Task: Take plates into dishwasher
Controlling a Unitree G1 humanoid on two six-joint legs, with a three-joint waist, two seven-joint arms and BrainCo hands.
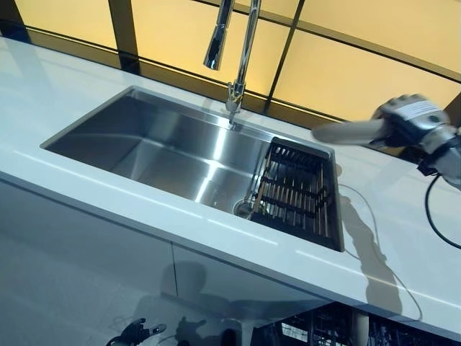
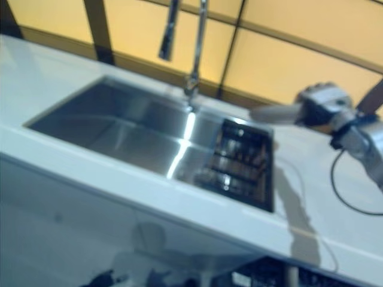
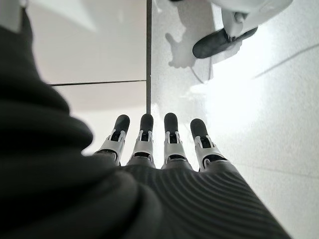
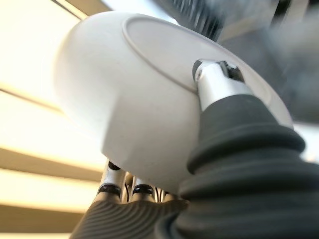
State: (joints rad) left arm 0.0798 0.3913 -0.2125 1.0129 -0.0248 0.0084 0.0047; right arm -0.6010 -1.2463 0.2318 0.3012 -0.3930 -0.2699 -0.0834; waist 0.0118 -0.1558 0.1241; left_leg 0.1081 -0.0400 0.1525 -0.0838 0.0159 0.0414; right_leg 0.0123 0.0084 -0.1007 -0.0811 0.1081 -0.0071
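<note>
My right hand [image 1: 409, 120] is shut on a white plate [image 1: 347, 132] and holds it edge-on in the air above the counter, past the right end of the sink. In the right wrist view the plate's underside [image 4: 124, 99] fills the frame, pinched between the thumb [image 4: 219, 84] on its base and the fingers beneath. My left hand [image 1: 135, 332] hangs low in front of the cabinets. Its fingers [image 3: 144, 142] are straight and hold nothing. A dark dishwasher rack [image 1: 317, 330] shows below the counter edge at the lower right.
A steel sink [image 1: 144, 144] is set in the white counter [image 1: 403, 238]. A black dish rack [image 1: 299, 191] sits in the sink's right end. A tall faucet [image 1: 241, 50] rises behind the sink. Yellow panels run along the back.
</note>
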